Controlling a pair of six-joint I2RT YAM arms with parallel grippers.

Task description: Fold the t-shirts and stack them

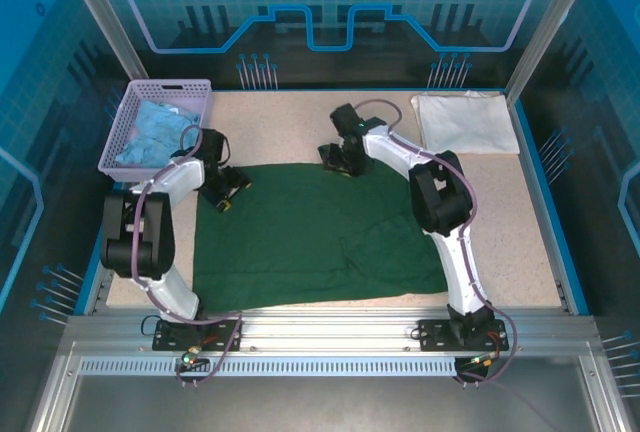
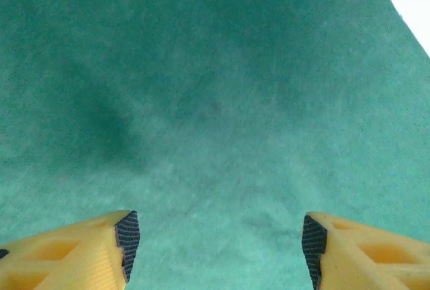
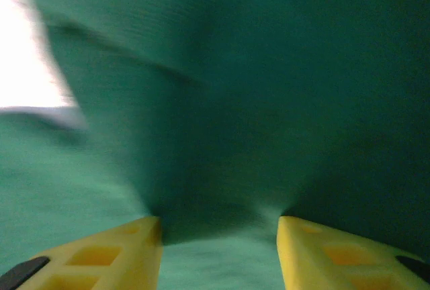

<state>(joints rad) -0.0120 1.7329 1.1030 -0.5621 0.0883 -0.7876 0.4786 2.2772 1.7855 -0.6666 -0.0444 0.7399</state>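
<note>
the green t-shirt (image 1: pixel 300 242) is seen lying spread out and mostly flat, reaching from just ahead of the arm bases up to both pincers. no finished fold is seen in it, so its folding is judged barely begun. the left pincer (image 1: pixel 225 192) is set at the shirt's far left corner; in its wrist view the left pincer (image 2: pixel 218 236) is released, fingers held wide apart over smooth green cloth (image 2: pixel 215 102) with nothing between them. the right pincer (image 1: pixel 340 162) is placed at the far edge; in its wrist view the right pincer (image 3: pixel 218 226) is part open over a raised tuck of the green cloth (image 3: pixel 269 102), which is not gripped between its fingers. beyond the right pincer and off to its right, the white t-shirt (image 1: pixel 465 122) is laid as a neat folded rectangle, so that half is judged done. stacking is left.

a metal rail (image 1: pixel 330 332) is seen behind the arm bases. a speckled beige table (image 1: pixel 520 232) is spread under everything. beyond the left pincer, a lilac basket (image 1: pixel 165 83) holding pale blue cloth (image 1: pixel 155 132) is set. blue panels (image 1: pixel 330 2) enclose the space.
</note>
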